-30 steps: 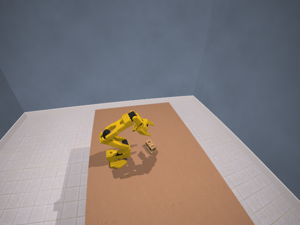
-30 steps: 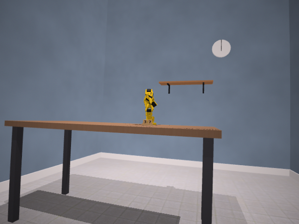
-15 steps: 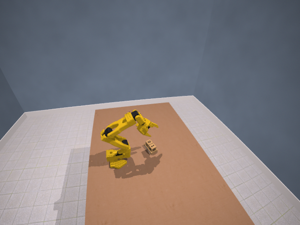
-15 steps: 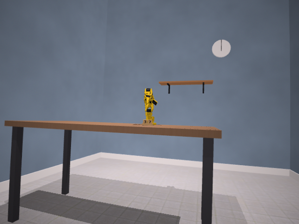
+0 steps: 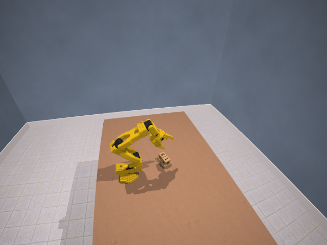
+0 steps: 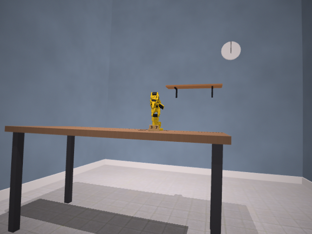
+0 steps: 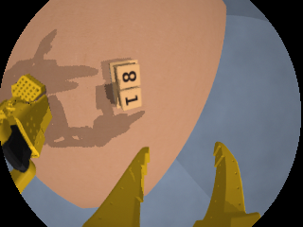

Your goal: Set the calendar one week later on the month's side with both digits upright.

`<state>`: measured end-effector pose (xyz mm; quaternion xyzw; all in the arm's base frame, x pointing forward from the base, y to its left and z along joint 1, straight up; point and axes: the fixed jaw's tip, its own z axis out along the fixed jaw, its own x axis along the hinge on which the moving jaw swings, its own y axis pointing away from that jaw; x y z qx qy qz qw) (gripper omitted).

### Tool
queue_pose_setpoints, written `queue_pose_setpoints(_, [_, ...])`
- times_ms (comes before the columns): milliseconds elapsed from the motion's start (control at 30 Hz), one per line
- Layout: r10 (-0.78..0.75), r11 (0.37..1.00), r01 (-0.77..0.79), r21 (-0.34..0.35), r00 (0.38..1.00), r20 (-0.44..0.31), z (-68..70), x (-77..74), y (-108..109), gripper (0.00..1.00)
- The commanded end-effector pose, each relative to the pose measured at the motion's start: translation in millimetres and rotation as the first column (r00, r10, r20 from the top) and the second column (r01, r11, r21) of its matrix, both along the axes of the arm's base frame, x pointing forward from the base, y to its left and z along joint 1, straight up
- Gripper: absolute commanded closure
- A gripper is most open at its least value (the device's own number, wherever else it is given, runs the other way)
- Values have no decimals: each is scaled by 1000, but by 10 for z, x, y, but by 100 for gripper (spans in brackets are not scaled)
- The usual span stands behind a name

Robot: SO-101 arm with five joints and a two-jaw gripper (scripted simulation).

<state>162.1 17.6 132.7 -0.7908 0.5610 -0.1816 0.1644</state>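
Below the empty, parted pincer [image 5: 169,143] [image 7: 182,146], the snug cubes [image 5: 165,158] [image 6: 153,127] [image 7: 130,87] could tip if a descending fingertip clips one.

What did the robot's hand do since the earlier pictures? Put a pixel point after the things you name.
The gripper [image 5: 168,143] [image 6: 153,105] [image 7: 181,146] moved outward, away from the robot's base [image 5: 121,168]. It didn't grab or let go of anything; it's open. The two cubes [image 5: 164,157] [image 6: 153,127] [image 7: 130,87] stayed side by side on their tray [image 5: 168,165] [image 6: 153,130] [image 7: 113,73].
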Motion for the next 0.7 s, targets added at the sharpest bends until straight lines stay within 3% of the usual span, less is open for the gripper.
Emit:
queue_pose_setpoints(0, [-16, 1000, 15, 10, 999, 33, 74, 26, -7, 65])
queue_pose_setpoints(233, [-16, 1000, 16, 5, 1000, -10, 15, 33, -7, 65])
queue_pose_setpoints(500, [-18, 1000, 14, -22, 977, -214, -267, 36, -6, 65])
queue_pose_setpoints(567, [-18, 1000, 14, -22, 977, -214, -267, 36, -6, 65])
queue_pose_setpoints(667, [-21, 999, 11, -34, 953, -301, -390, 18, -8, 65])
